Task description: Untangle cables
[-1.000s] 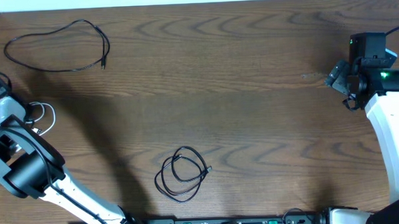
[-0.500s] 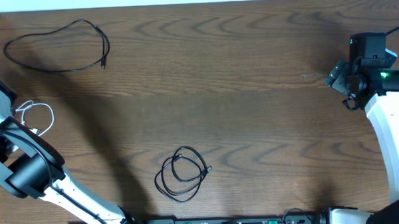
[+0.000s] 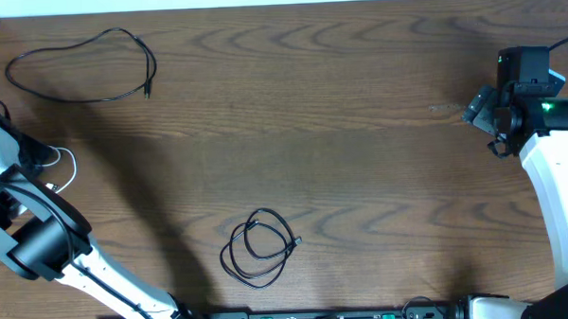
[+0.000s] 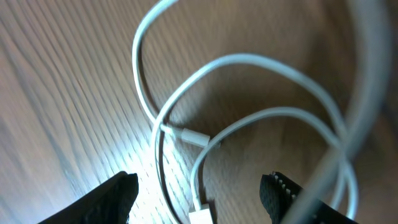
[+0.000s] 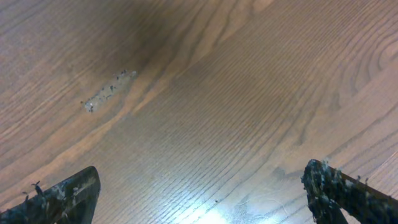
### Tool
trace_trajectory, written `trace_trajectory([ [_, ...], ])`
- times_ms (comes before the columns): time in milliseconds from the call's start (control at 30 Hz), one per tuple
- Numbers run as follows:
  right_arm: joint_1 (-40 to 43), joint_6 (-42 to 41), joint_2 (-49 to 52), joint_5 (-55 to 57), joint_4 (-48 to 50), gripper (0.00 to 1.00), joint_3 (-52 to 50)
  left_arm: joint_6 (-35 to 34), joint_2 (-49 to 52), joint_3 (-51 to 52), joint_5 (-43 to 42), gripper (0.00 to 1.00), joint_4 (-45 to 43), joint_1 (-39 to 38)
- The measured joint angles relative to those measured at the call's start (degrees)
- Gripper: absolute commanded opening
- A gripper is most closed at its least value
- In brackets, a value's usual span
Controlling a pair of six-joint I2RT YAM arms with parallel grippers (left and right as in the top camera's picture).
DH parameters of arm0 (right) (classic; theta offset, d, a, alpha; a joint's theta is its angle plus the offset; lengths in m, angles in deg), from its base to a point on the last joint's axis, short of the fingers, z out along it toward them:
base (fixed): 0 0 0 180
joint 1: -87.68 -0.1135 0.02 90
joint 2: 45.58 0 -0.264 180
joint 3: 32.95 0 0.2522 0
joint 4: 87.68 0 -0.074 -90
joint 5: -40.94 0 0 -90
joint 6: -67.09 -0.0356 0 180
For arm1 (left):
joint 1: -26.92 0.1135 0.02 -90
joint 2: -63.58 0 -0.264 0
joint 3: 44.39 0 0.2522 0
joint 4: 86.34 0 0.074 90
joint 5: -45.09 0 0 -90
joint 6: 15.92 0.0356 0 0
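A white cable (image 3: 64,165) lies coiled at the table's left edge, partly hidden under my left arm. In the left wrist view its loops (image 4: 249,118) and plugs lie on the wood just beyond my open left gripper (image 4: 202,199); nothing is held. One black cable (image 3: 82,64) lies spread in a wide loop at the far left. Another black cable (image 3: 259,247) lies coiled near the front centre. My right gripper (image 5: 202,196) is open and empty over bare wood at the far right; it also shows in the overhead view (image 3: 491,124).
A pale scuff mark (image 5: 109,90) is on the wood ahead of the right gripper. The table's back edge (image 3: 279,2) runs along the top. My left arm (image 3: 40,239) crosses the front left corner. My right arm (image 3: 560,197) runs down the right side.
My left wrist has shifted a little over the white cable, whose visible loop now looks smaller and lower. The black cables and right arm have not moved.
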Motion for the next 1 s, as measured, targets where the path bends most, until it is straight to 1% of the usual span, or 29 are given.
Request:
trace_trajectory([
  [67,0.0,0.0,0.0,0.0,0.0,0.99,0.0,-0.24,0.76,0.0,-0.17,0.67,0.74,0.0],
  [167,0.0,0.0,0.0,0.0,0.0,0.99,0.0,-0.57,2.05,0.0,-0.37,0.61,1.38,0.0],
  [267,0.0,0.0,0.0,0.0,0.0,0.99,0.0,-0.57,2.84,0.0,-0.76,0.6,1.4,0.02],
  [400,0.0,0.0,0.0,0.0,0.0,0.99,0.0,-0.68,3.02,-0.02,-1.09,0.47,0.94,0.17],
  [467,0.0,0.0,0.0,0.0,0.0,0.99,0.0,-0.92,3.15,-0.02,-1.09,0.37,0.59,0.48],
  [500,0.0,0.0,0.0,0.0,0.0,0.99,0.0,-0.94,3.26,-0.02,-1.25,0.29,0.2,0.74],
  [533,0.0,0.0,0.0,0.0,0.0,0.99,0.0,-0.81,3.34,-0.02,-1.27,0.25,-0.11,1.03],
  [633,0.0,0.0,0.0,0.0,0.0,0.99,0.0,-0.61,3.63,-0.02,-1.22,0.19,-2.03,2.58],
  [667,0.0,0.0,0.0,0.0,0.0,0.99,0.0,-0.61,3.85,-0.02,-1.25,0.13,-3.21,3.32],
  [767,0.0,0.0,0.0,0.0,0.0,0.99,0.0,-0.57,4.2,-0.02,-1.25,0.09,-5.79,4.96],
  [1000,0.0,0.0,0.0,0.0,0.0,0.99,0.0,-0.76,5.22,-0.02,-5.2,0.09,-14.01,6.86],
])
